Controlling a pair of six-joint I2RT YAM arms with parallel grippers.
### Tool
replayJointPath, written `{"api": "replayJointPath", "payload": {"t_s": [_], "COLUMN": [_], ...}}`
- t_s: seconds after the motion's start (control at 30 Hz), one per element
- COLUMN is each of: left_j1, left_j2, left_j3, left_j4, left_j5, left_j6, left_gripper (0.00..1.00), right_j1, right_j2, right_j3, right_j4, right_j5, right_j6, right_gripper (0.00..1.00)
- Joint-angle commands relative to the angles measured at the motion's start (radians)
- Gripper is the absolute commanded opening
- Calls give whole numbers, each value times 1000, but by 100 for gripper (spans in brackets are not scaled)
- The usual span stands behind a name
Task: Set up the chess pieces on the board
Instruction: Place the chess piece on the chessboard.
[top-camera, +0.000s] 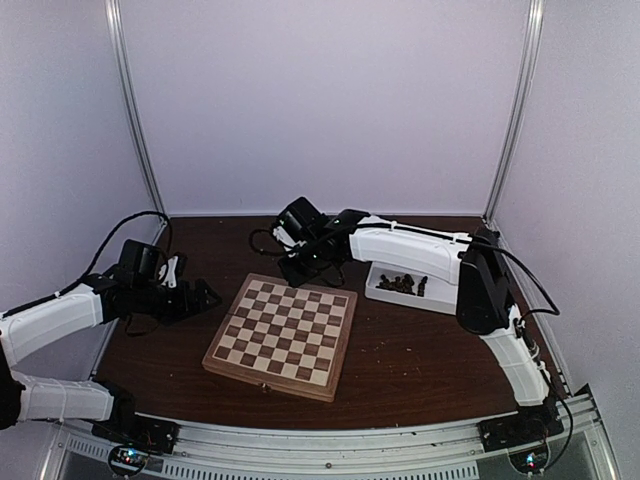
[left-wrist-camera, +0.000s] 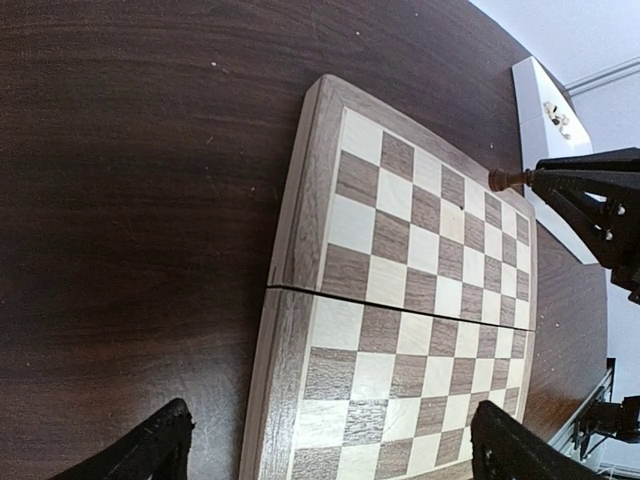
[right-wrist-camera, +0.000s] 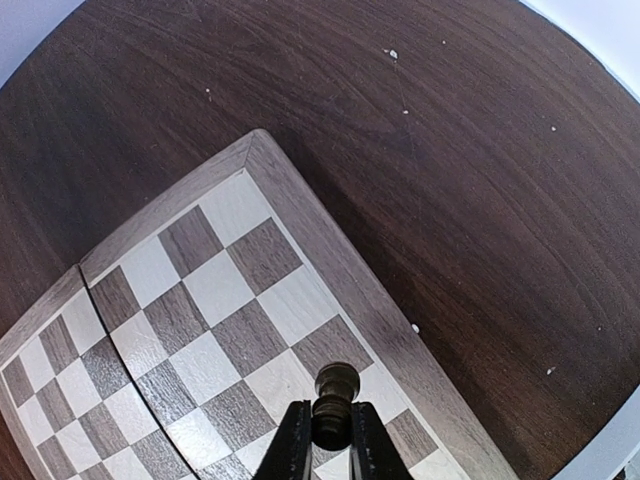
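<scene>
The board (top-camera: 283, 335) lies in the middle of the table with no pieces standing on it. My right gripper (top-camera: 291, 268) hangs over the board's far edge, shut on a dark chess piece (right-wrist-camera: 335, 392). In the right wrist view the gripper (right-wrist-camera: 330, 445) pinches the piece by its body, base pointing down over the outermost row of the board (right-wrist-camera: 200, 330). The left wrist view shows that piece (left-wrist-camera: 500, 180) too, beyond the board (left-wrist-camera: 400, 300). My left gripper (top-camera: 197, 294) is open at the board's left side, its fingertips (left-wrist-camera: 150, 450) wide apart. More dark pieces (top-camera: 400, 283) lie in the white tray.
The white tray (top-camera: 437, 300) sits to the right of the board, under my right arm, and shows again as the tray (left-wrist-camera: 530, 90) in the left wrist view. Dark wooden table (top-camera: 420, 360) surrounds the board. Pale walls close in the back and sides.
</scene>
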Motion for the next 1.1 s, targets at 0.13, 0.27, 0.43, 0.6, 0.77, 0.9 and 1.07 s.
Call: {"api": "replayJointPath", "payload": {"t_s": [0.13,0.27,0.43,0.6,0.77,0.9,1.07], "left_j1": [-4,-4,-4,-5,-4,-5,-5], "left_j2": [4,13,30,43,53,68,109], "left_j3": [39,37,39,42,56,77,129], "left_j4": [9,18,28,36,37,37,36], "left_j5": [-14,-10,-5,-1,-2,-5,-3], "left_j6": [22,21,19,19,30,46,68], "left_gripper": [98,98,97,98,98,98,97], "right_j1": [-11,-11,-14,-17,-22,-34,-58], "right_j2": [52,71,87,86,47,-18,-166], "right_j3": [50,60,63,65,66,43,-105], "right_j4": [-10,-11,-15,-19,-16,2,69], "right_j5": [-1,-26,-29,-35,-34,-25,-8], "right_j6": [-5,-5,-5,-8,-7,-4,7], "right_gripper": [12,12,12,38,66,67,68]}}
